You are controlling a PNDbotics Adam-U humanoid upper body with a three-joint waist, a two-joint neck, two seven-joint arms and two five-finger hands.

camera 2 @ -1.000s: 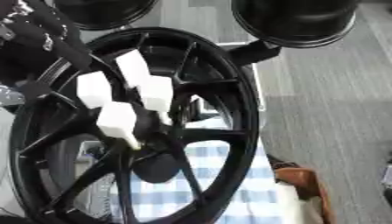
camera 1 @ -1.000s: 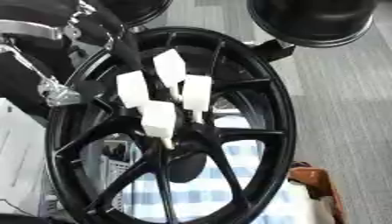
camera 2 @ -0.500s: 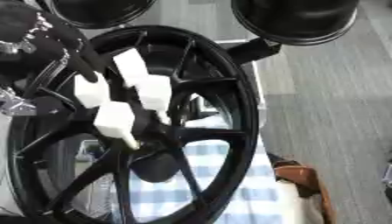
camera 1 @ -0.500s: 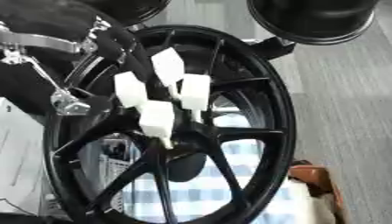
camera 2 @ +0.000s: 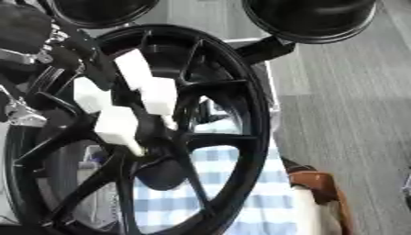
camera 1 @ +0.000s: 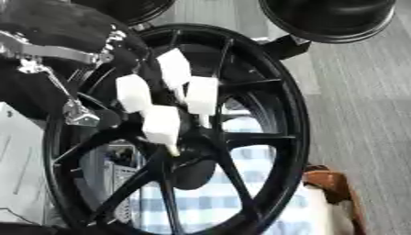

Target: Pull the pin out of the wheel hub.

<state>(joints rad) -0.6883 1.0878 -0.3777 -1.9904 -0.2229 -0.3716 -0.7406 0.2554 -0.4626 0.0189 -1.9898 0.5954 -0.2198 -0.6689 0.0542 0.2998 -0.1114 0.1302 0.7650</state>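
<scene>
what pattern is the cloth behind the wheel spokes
Blue-and-white check cloth, seen through the black wheel; clearest in the left eye view.

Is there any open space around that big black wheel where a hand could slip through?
The gaps between the spokes of the black alloy wheel are open low down, where the blue checked cloth shows through. Around the hub it is crowded: four white blocks on short stems fill it, with the robot's left hand beside them. The grey floor on the right is bare.
</scene>
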